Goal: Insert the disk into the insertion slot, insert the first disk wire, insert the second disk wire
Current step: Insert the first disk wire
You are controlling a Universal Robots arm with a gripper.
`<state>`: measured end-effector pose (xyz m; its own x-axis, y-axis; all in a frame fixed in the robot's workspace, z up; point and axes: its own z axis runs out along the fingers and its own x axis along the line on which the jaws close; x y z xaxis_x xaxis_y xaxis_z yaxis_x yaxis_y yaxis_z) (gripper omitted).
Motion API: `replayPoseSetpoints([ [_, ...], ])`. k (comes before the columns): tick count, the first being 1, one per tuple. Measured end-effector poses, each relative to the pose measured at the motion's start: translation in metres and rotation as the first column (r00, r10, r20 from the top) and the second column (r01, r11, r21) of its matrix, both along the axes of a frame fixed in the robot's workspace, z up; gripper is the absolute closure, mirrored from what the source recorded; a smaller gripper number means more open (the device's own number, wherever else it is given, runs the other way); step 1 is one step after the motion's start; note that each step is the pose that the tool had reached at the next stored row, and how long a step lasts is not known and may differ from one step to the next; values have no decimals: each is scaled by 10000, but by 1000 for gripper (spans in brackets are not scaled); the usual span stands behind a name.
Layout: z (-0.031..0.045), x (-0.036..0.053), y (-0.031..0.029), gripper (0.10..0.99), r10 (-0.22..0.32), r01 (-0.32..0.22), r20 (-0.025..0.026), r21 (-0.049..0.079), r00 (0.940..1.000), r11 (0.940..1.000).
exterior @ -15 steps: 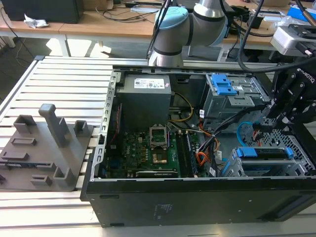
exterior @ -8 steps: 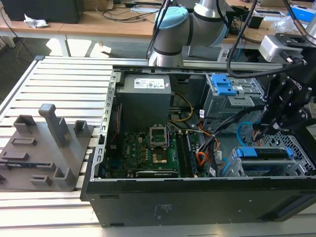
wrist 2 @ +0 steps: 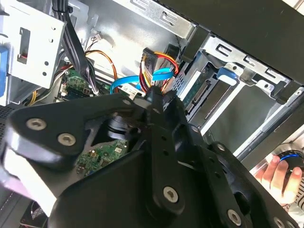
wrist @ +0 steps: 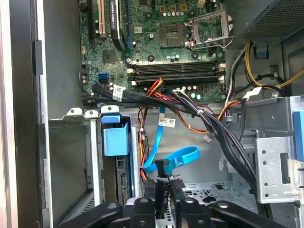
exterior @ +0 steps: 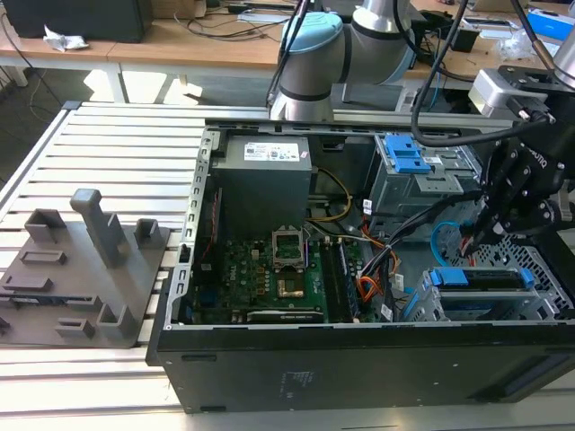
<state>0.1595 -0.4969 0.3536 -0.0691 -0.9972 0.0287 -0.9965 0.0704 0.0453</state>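
Note:
The disk (exterior: 490,279), framed by its blue carrier, sits inside the insertion slot (exterior: 543,301), a grey perforated cage at the exterior view's right. In the first wrist view the disk's blue carrier (wrist: 115,137) stands in the cage's bay. My gripper (exterior: 486,230) hangs just above and behind the cage. Its fingers (wrist: 161,192) are closing on the black connector (wrist: 163,167) of a flat blue wire (wrist: 183,156). In the second wrist view the gripper (wrist 2: 150,98) is closing on that connector a short way from the disk's connector edge (wrist 2: 201,90). Red, orange and black wires (wrist 2: 156,59) bunch beside the blue one.
The open computer case (exterior: 359,359) lies on a slatted table (exterior: 117,153). Motherboard (wrist: 171,42), power supply (exterior: 265,171) and a taller cage with a blue bracket (exterior: 404,154) are inside. Thick black cables (wrist: 223,128) cross near the gripper. A grey fixture (exterior: 85,269) sits at the exterior view's left. A hand (wrist 2: 278,173) rests outside the case.

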Motion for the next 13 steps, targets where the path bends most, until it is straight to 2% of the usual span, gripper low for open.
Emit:
replayPoseSetpoints([
  [2,0,0,0,906,0,0,-1,0,10000,10000],
  [9,0,6,0,906,2,-2,0,0,10000,10000],
  [13,-1,73,-1,906,1,-1,-15,1,10000,10000],
])
